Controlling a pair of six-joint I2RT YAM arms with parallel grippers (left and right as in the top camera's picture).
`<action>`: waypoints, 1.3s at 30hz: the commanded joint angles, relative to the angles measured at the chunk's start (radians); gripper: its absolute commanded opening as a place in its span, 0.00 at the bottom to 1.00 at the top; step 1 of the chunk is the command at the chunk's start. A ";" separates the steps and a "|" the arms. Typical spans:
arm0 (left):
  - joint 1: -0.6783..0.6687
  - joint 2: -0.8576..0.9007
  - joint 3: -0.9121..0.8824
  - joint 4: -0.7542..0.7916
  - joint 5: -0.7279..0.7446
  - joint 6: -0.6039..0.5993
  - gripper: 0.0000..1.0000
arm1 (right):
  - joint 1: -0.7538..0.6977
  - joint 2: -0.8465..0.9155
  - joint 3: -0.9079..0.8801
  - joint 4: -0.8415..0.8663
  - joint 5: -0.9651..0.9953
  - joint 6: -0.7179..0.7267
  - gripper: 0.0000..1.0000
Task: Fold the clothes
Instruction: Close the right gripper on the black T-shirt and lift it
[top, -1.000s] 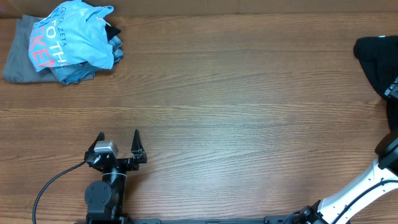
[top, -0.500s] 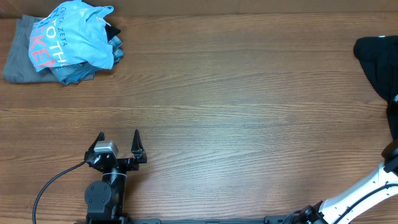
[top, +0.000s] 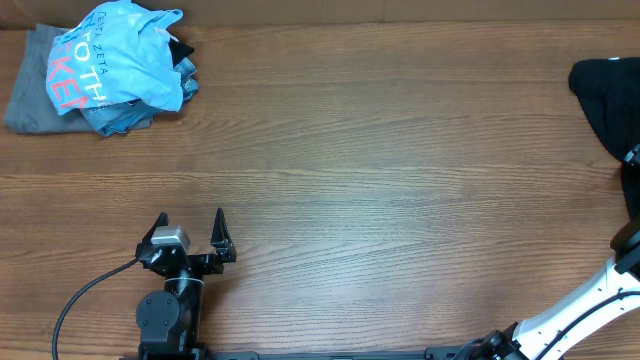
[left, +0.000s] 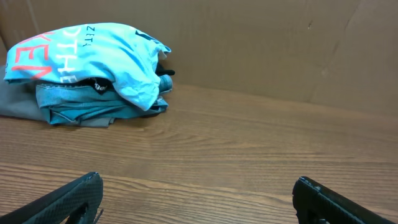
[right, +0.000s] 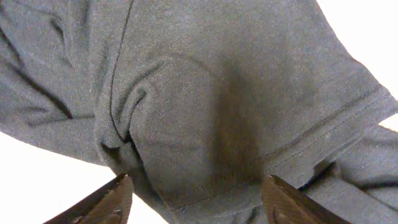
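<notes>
Right gripper hangs spread wide just over the black T-shirt, crumpled fabric showing between its fingers; whether they touch it I cannot tell. The T-shirt lies at the counter's far right edge. Left gripper, also wide and empty, sits front left, well apart from the blue shirt heaped on a grey garment.

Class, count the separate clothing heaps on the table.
2. The light blue shirt over a grey garment, far left; the black T-shirt, right edge, partly out of frame. More could lie off frame.
</notes>
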 joint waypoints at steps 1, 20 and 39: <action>0.008 -0.008 -0.003 0.003 0.002 0.019 1.00 | 0.000 0.011 0.008 0.006 0.014 0.000 0.70; 0.008 -0.008 -0.003 0.003 0.002 0.019 1.00 | 0.000 0.014 -0.052 0.059 0.031 0.000 0.66; 0.008 -0.008 -0.003 0.003 0.002 0.019 1.00 | 0.000 0.012 -0.041 0.057 0.055 0.011 0.07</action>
